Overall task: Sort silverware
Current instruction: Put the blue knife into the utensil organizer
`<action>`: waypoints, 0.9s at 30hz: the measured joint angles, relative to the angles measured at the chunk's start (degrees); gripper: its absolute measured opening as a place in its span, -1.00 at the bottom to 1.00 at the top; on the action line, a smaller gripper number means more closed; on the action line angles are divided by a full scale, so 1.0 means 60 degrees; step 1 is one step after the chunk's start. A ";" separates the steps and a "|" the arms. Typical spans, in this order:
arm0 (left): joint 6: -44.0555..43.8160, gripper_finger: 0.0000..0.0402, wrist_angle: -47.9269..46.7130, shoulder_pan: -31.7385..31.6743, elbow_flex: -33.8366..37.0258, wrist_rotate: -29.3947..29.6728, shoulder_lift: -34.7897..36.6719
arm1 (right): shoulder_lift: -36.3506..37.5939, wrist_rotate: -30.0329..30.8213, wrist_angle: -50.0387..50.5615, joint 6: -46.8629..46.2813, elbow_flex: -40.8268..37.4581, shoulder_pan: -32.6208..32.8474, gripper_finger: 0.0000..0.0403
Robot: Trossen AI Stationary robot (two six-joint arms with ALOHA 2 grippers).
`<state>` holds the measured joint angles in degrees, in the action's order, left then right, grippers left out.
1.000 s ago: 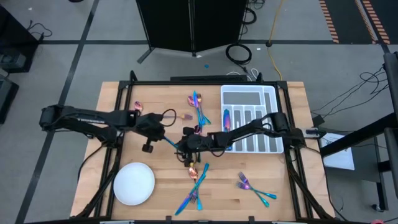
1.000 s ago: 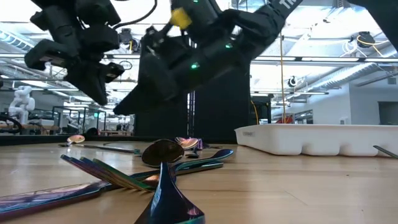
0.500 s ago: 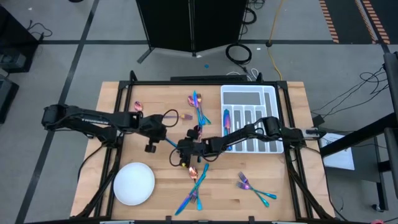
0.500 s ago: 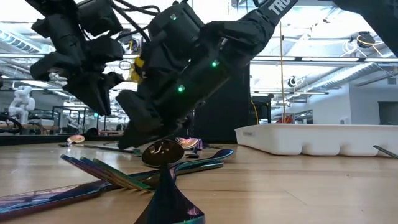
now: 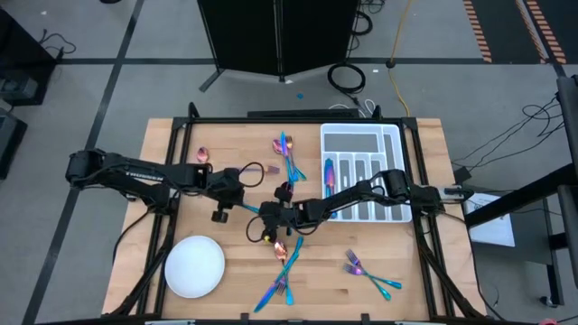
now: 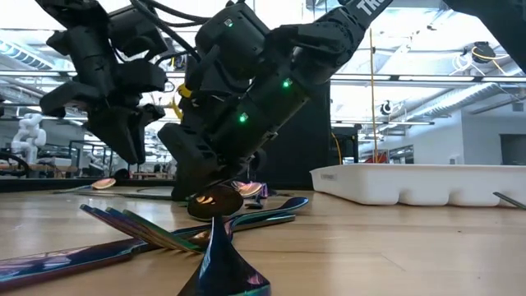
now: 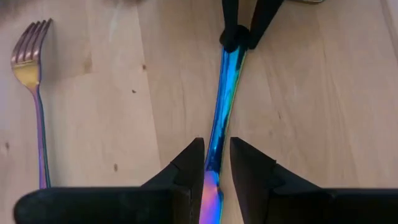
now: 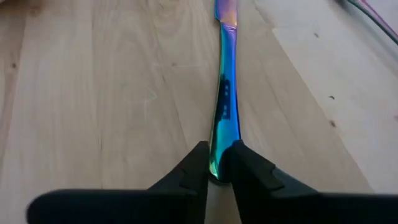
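Here, white lettering runs along the right arm, seen in the low view, but only a few letters show and no word can be read. At the middle of the wooden table [image 5: 181,144], both grippers meet over one iridescent knife [image 7: 219,118]. The right gripper [image 8: 216,163] has its fingers pressed shut against one end of the knife. The left gripper [image 7: 214,163] hovers above the knife's middle with its fingers partly apart, so it is not gripping.

The rest of the silverware lies scattered. A fork [image 7: 34,93] rests just beside the knife. A small cluster [image 5: 287,155] lies near the far edge, beside the white divided tray [image 5: 361,135], which sits at the far right corner and has one piece [image 5: 330,171] in a compartment. A spoon [image 5: 200,154] lies toward the far left. More pieces [image 5: 282,271] lie near the front edge at the middle, and another group [image 5: 370,275] sits toward the front right corner. A round white plate [image 5: 194,266] sits at the front left corner
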<state>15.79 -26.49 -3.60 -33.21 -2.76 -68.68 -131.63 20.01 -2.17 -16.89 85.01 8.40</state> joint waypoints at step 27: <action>-0.0004 -0.60 0.0624 0.0218 0.0000 -0.0363 -0.0871 | 0.0066 -0.1768 0.0657 -0.1365 -0.0007 -0.0272 -0.62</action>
<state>15.77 -22.75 -2.29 -33.21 -4.94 -73.91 -131.24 9.40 1.76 -25.08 84.97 6.77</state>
